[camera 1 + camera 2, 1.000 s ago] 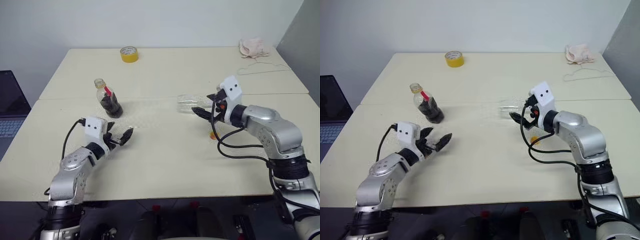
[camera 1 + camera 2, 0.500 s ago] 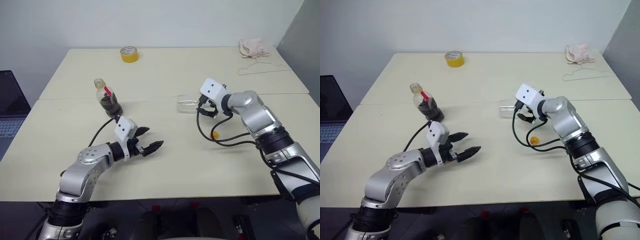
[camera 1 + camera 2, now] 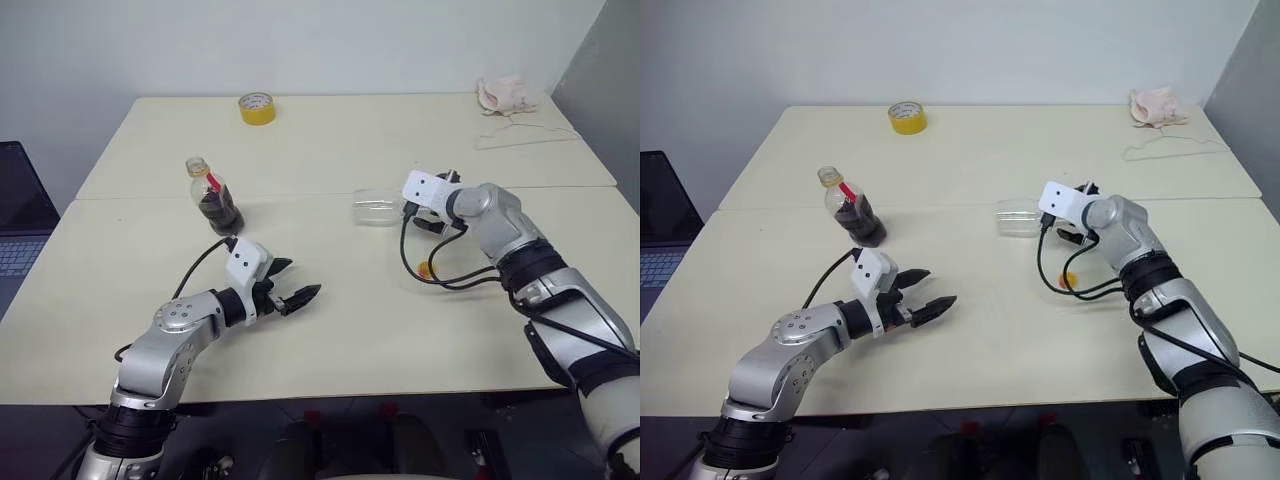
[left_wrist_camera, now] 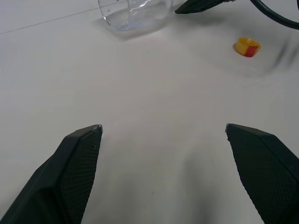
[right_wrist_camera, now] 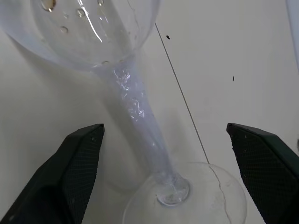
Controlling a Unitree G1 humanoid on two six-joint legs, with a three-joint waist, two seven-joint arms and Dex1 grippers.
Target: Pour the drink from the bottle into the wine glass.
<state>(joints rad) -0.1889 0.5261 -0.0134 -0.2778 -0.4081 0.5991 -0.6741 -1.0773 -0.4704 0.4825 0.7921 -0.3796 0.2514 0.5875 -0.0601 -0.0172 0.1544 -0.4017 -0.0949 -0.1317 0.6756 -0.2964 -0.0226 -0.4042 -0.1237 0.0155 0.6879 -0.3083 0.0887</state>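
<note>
The glass (image 3: 376, 208) lies on its side near mid-bench (image 3: 330, 340), stem (image 5: 138, 126) between the spread, empty fingers of the right gripper (image 5: 166, 175). Judgement: clamp low on the stem and right it slowly, since the bowl may roll. The bottle (image 3: 213, 198) stands uncapped, well apart; left gripper (image 3: 292, 294) is spread, empty.

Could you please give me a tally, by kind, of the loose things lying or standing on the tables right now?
Bottle: 1
Wine glass, lying on its side: 1
Bottle cap, yellow and red: 1
Tape roll, yellow: 1
Cloth, pinkish, crumpled: 1
Wire hanger: 1
Total: 6
</note>
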